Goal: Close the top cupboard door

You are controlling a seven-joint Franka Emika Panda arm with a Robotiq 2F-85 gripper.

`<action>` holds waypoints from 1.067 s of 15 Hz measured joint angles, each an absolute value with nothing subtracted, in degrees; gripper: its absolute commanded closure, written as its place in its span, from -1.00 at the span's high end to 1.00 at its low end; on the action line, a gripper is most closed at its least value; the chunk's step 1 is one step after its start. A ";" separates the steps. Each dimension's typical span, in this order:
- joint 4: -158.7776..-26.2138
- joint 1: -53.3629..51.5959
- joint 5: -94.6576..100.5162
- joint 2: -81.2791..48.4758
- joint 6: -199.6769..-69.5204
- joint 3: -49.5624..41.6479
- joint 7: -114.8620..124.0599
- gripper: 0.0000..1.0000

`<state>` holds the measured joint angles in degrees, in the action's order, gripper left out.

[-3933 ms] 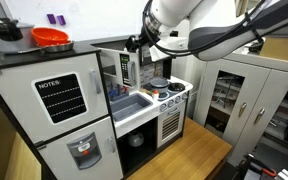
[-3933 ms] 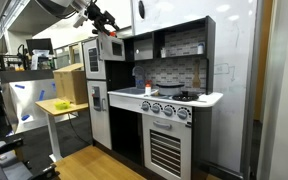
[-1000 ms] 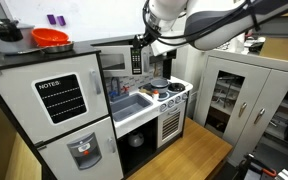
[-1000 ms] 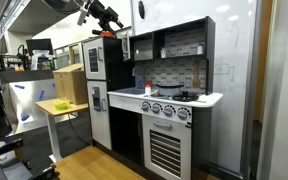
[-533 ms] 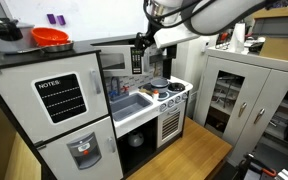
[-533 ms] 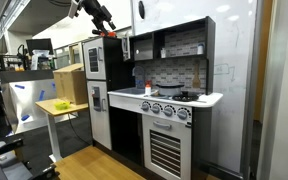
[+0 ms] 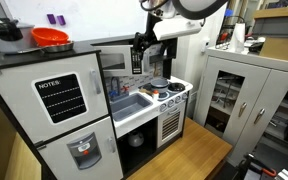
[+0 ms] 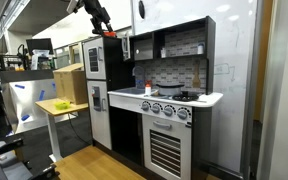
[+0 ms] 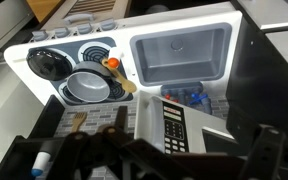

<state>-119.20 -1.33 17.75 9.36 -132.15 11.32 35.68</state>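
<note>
The top cupboard door (image 7: 136, 58) is a small grey panel with a keypad and a dark window pane, above the sink. In an exterior view it stands at an angle to its dark opening; I cannot tell whether it is fully shut. In the wrist view the door (image 9: 174, 122) fills the lower middle, seen from above and in front. My gripper (image 7: 142, 40) hangs just above and in front of the door, not touching it, and also shows in an exterior view (image 8: 102, 20). In the wrist view my gripper (image 9: 149, 160) has its dark fingers wide apart and holds nothing.
Below the door are the grey sink (image 9: 179, 55), the stove with a pot (image 9: 84, 87) and the oven door (image 7: 169, 125). The white NOTES door (image 7: 62, 95) is to the side, with an orange bowl (image 7: 50, 37) on top. A metal cabinet (image 7: 239, 95) stands beside the kitchen.
The door has swung from wide open toward its opening. Over the last second the door has stayed put and my arm has moved sideways and slightly down.
</note>
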 measured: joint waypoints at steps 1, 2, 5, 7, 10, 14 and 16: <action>-118.26 -1.33 17.74 8.46 -131.41 11.30 35.68 1.00; -117.40 -1.36 17.74 7.65 -131.05 11.30 35.68 1.00; -116.28 -1.92 17.01 6.87 -131.03 11.30 35.24 1.00; -116.24 -2.01 16.98 6.87 -131.03 11.26 35.22 1.00; -116.24 -2.01 16.98 6.87 -131.03 11.20 35.20 1.00; -116.03 -2.00 16.98 6.65 -131.01 10.73 35.29 1.00; -115.19 -2.00 17.03 5.90 -131.00 10.41 35.29 1.00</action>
<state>-115.19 -2.00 17.03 5.90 -131.00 10.41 35.29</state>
